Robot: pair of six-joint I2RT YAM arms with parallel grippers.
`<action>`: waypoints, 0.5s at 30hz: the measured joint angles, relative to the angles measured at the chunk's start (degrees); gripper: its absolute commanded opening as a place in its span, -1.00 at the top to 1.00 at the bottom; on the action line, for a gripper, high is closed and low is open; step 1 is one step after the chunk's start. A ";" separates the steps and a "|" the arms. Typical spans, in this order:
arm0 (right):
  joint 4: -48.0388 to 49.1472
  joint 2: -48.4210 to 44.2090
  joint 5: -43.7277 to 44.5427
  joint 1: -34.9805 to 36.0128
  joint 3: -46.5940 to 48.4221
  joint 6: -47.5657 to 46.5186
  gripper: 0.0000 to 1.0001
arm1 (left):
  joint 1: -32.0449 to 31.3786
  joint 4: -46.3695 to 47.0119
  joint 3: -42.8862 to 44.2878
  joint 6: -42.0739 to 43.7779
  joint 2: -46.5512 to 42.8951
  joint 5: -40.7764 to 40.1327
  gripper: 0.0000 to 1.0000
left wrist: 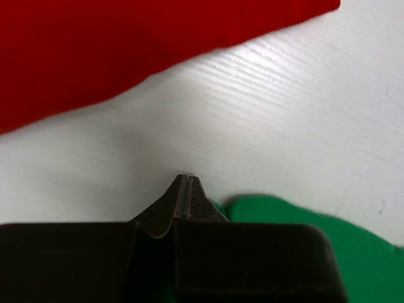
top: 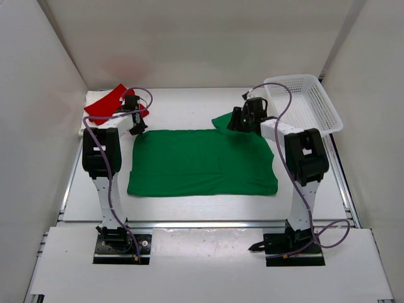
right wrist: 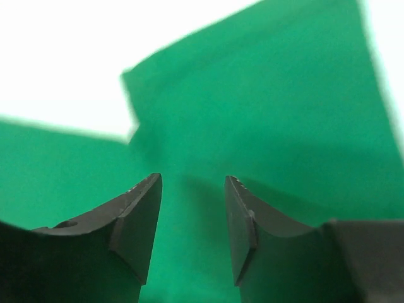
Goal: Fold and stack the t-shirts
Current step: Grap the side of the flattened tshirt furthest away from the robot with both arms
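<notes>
right now the green t-shirt [top: 202, 163] lies flat mid-frame in the top view, long axis running left-right across the table [top: 189, 104], w/ one sleeve poking out at its upper right edge. the left gripper [left wrist: 186, 189] sits at the shirt's upper left corner, jaws pressed fully together. in the left wrist view its tips are over bare table w/ green cloth just beside them at lower right, so whether any hem is pinched can't be told. the right gripper [right wrist: 192, 186] is at the upper right corner by the sleeve, jaws apart, nothing between them, green cloth directly beneath & filling most of the right wrist view. so each arm is nearest its own far corner, and the shirt's body lies toward the bottom of the frame from both, i.e. toward the arm bases. judged from this, the next fold prob brings the far edge toward the near edge, across the short axis, and the right arm would need to close on cloth first. the red t-shirt [top: 104, 106] is at upper left, resting on the cream-white t-shirt [top: 93, 96], just behind the left gripper. the basket [top: 315, 104] is at upper right.
</notes>
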 measured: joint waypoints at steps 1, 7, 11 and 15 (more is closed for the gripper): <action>-0.55 2.58 1.16 -0.68 3.15 -0.11 0.12 | 0.00 0.48 -1.07 -0.44 -0.74 0.20 1.00; -8.83 15.34 9.94 -2.78 23.61 -3.08 0.10 | -0.66 2.99 -4.94 -2.45 -5.38 1.11 1.00; -16.61 24.50 14.84 -2.86 39.87 -5.20 0.11 | -0.50 4.92 -6.12 -3.58 -8.46 2.86 1.00; -26.05 34.23 17.66 -2.86 58.05 -6.58 0.12 | 0.22 7.28 -8.22 -4.83 -10.71 4.50 1.00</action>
